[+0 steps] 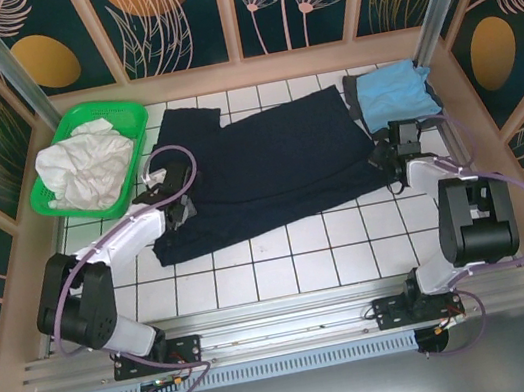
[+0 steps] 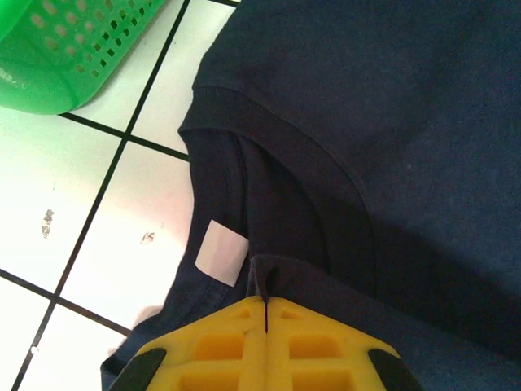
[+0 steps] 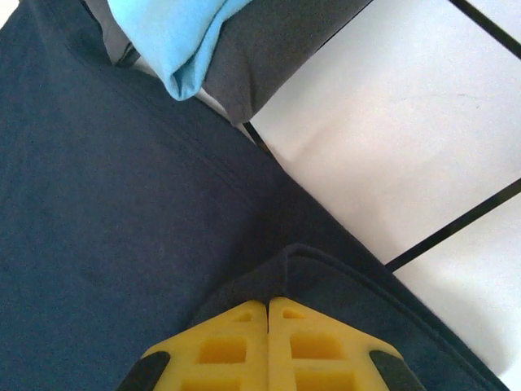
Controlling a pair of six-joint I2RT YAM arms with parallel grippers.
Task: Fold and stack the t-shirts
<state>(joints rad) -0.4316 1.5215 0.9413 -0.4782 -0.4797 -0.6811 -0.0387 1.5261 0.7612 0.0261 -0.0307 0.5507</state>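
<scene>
A large dark navy t-shirt (image 1: 268,170) lies spread across the middle of the white tiled table. My left gripper (image 1: 175,209) is at the shirt's left end, shut on a pinch of navy cloth beside the collar (image 2: 265,300); a white label (image 2: 221,252) shows inside the neck. At the shirt's right edge, my right gripper (image 1: 384,156) is shut on a raised fold of the hem (image 3: 268,301). A folded light blue t-shirt (image 1: 394,94) rests on a dark grey one (image 3: 269,57) at the back right.
A green plastic basket (image 1: 121,112) holding white cloth stands at the back left, its wall (image 2: 65,57) close to the navy collar. Patterned walls enclose the table on three sides. Bare tiles (image 1: 293,256) run along the front.
</scene>
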